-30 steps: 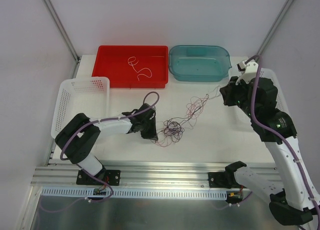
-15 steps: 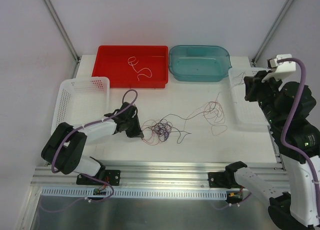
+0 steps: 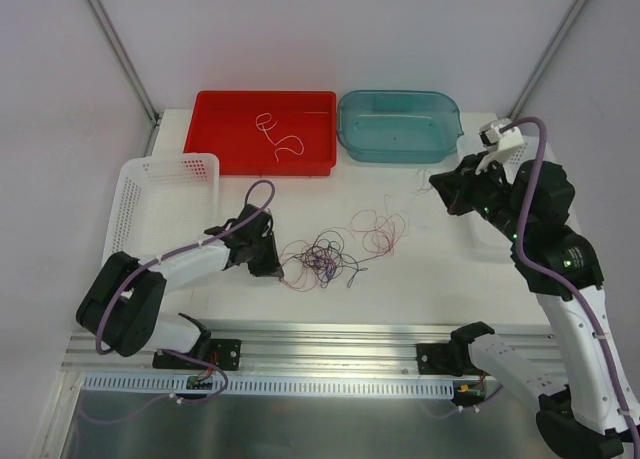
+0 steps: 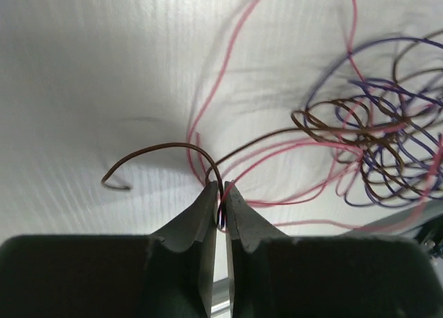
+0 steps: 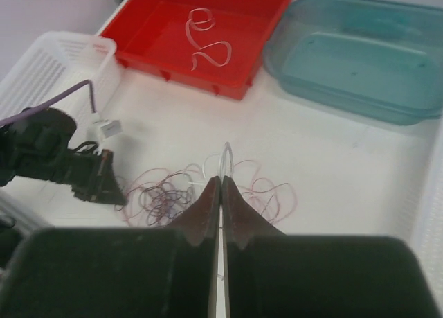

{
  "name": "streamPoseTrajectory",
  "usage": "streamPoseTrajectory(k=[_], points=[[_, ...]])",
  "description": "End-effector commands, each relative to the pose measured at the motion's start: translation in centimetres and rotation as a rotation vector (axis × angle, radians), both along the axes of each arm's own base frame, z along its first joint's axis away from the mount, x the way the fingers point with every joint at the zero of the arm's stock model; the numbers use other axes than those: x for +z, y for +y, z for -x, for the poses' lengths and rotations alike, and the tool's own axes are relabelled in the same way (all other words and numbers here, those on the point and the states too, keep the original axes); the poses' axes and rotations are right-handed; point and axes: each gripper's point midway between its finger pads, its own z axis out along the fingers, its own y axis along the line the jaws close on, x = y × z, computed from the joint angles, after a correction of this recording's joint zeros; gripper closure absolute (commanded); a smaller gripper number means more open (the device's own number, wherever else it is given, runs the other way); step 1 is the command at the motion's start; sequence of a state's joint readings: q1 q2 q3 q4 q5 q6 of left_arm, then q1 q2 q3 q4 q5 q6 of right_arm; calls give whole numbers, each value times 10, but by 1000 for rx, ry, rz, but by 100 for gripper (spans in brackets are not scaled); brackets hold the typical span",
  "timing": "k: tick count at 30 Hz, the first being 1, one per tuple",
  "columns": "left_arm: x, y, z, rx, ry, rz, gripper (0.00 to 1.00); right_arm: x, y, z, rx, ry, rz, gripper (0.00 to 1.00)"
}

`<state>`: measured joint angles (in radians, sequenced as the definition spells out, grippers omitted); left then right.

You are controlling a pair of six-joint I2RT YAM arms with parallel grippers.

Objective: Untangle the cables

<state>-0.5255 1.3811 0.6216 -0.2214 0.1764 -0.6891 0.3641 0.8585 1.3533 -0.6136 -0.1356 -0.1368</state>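
The cables (image 3: 325, 256) lie as a loose tangle of black, purple and red-pink loops mid-table, with pink loops (image 3: 380, 234) trailing to the right. My left gripper (image 3: 276, 261) sits low at the tangle's left edge. In the left wrist view it (image 4: 220, 192) is shut on a few wires, brown-black and pink, with the tangle (image 4: 377, 152) to its right. My right gripper (image 3: 441, 186) is raised at the right. In the right wrist view it (image 5: 221, 181) is shut on a thin white wire loop (image 5: 225, 155) above the tangle (image 5: 166, 192).
A red tray (image 3: 215, 139) at the back holds a curled white cable (image 3: 276, 136). A teal bin (image 3: 400, 151) stands beside it. A white basket (image 3: 135, 194) is at the left, and another white basket (image 3: 472, 147) lies partly under the right arm.
My right gripper swung out to the far right, then came back left. The stretched pink loops slackened and gathered toward the tangle. The left gripper shifted left with the tangle and is still moving.
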Motion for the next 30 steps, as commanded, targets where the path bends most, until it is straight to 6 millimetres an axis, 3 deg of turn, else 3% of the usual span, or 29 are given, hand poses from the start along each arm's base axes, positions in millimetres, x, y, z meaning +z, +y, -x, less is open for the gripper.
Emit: streamPoseTrajectory(k=[1,2,5,6,9,13,14,16,17,19,20,23,26,30], points=[[32,-14,5,-115,-94,54,90,-2,37,7,179,23,-130,99],[42,-20,5,-134,-119,78,79,-17,48,7,231,58,-148,99],[87,-38,-1,-179,-236,162,65,-30,61,9,303,90,-177,99],[102,-41,-2,-187,-277,189,55,-43,64,7,317,117,-175,99],[139,-52,-3,-226,-362,259,33,-53,74,11,372,149,-203,99],[181,-70,-1,-310,-456,319,16,-58,87,21,472,163,-224,99],[198,-76,-3,-334,-491,341,15,-60,90,24,495,171,-227,99],[207,-90,1,-409,-514,350,13,-63,95,27,529,173,-227,99],[223,-97,0,-432,-551,366,13,-64,98,30,552,176,-227,99],[230,-111,4,-498,-562,375,13,-66,102,33,578,179,-226,99],[245,-117,2,-515,-595,395,14,-69,106,36,604,187,-223,99],[263,-132,3,-564,-627,423,16,-75,114,43,652,200,-205,99],[270,-143,3,-595,-643,436,21,-82,119,47,685,209,-187,99],[265,-157,7,-638,-628,447,29,-85,126,52,721,215,-178,99]])
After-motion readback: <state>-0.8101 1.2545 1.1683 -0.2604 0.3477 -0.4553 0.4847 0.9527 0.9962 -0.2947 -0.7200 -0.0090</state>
